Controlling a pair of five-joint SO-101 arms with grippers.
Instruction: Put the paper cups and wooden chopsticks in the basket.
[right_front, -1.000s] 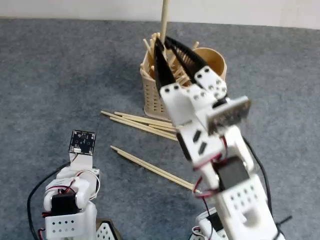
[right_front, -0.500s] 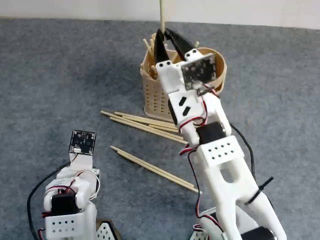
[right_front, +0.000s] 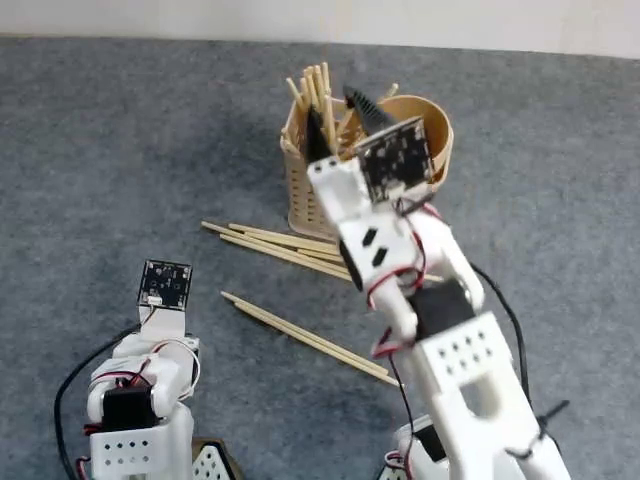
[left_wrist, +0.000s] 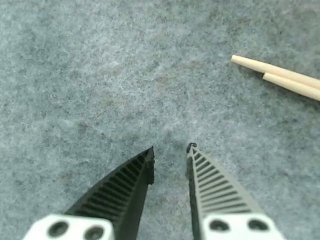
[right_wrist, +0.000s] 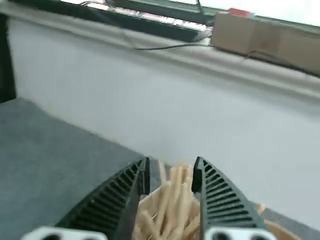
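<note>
From the overhead camera, my right gripper (right_front: 335, 102) sits over the basket (right_front: 305, 205) at 12 o'clock on the grey mat (right_front: 120, 150), jaws apart with nothing between them. Half a second ago they held a single chopstick upright above the rim. That stick has dropped in and joined the cluster of chopsticks (right_front: 318, 88) poking out of the basket's 11 o'clock corner. The gripper has also moved lower since then. So that delivery looks done — one stick fewer to fetch.

The paper cup (right_front: 435, 130) shows at the basket's 3 o'clock side. It looks to be inside, but the arm hides its lower part, so I can't be sure.

Two lots are still out on the mat: a loose bundle (right_front: 275, 243) just below the basket toward the centre, and a pair (right_front: 300, 335) further toward 6 o'clock, apart from the bundle. Neither has shifted over the last second.

My left gripper (left_wrist: 170, 148) hangs over bare mat down at 7 o'clock, jaws parted and empty, with two stick ends (left_wrist: 280, 77) lying near it. It hasn't moved.

My read is that the job is partway through, and the bundle is the likely next pick for the right arm. Those sticks lie flat and touch one another — a pinch there could catch several or let one slip.
</note>
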